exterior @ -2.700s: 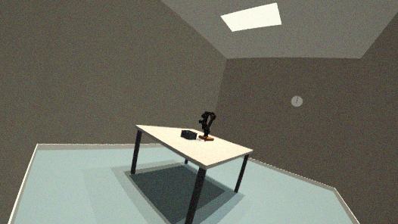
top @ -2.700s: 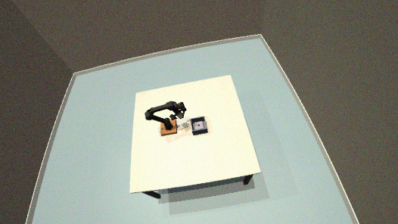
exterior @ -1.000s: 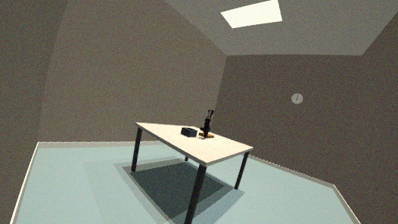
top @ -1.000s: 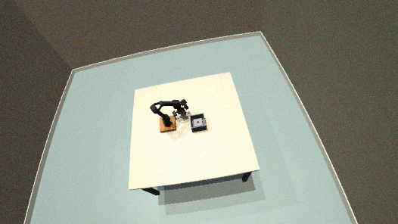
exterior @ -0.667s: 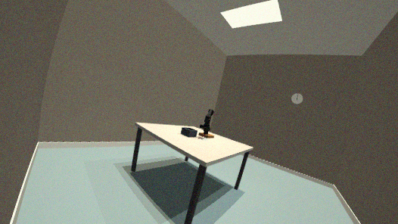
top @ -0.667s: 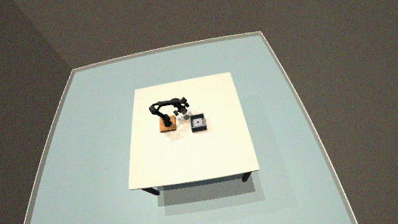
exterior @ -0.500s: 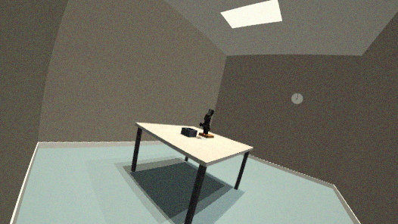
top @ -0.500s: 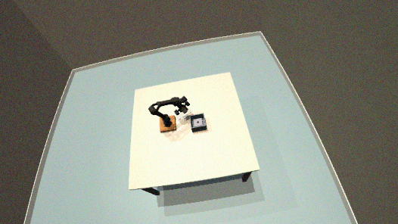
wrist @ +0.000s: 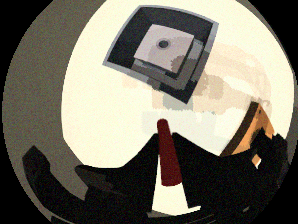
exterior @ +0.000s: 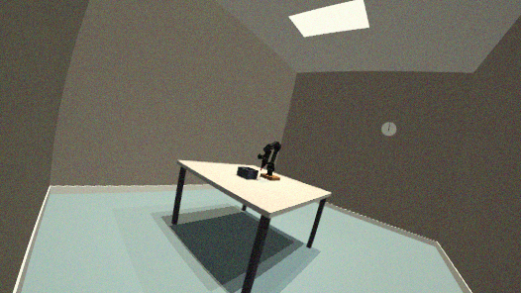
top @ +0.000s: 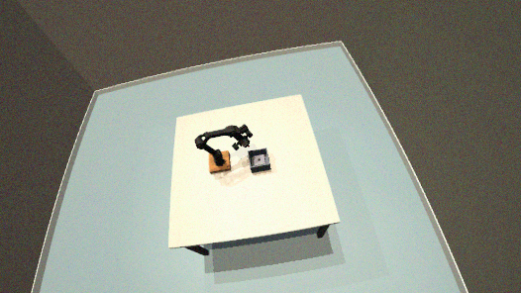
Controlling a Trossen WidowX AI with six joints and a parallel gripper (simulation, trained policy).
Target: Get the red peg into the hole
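Top view, left to right: the black arm [top: 219, 134] [exterior: 270, 150] rises from an orange base [top: 213, 169] [exterior: 276, 178] [wrist: 242, 134], then comes the open dark box [top: 259, 170] [exterior: 247, 172] [wrist: 118, 45], with a holed plate [top: 255, 162] [wrist: 150, 50] inside. In the wrist view the gripper [wrist: 164, 136] is closed on the red peg [wrist: 169, 157], which is outside the box.

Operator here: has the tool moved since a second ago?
Yes. In the exterior view, the tool has risen relative to the box, which sits in the same spot on the table.
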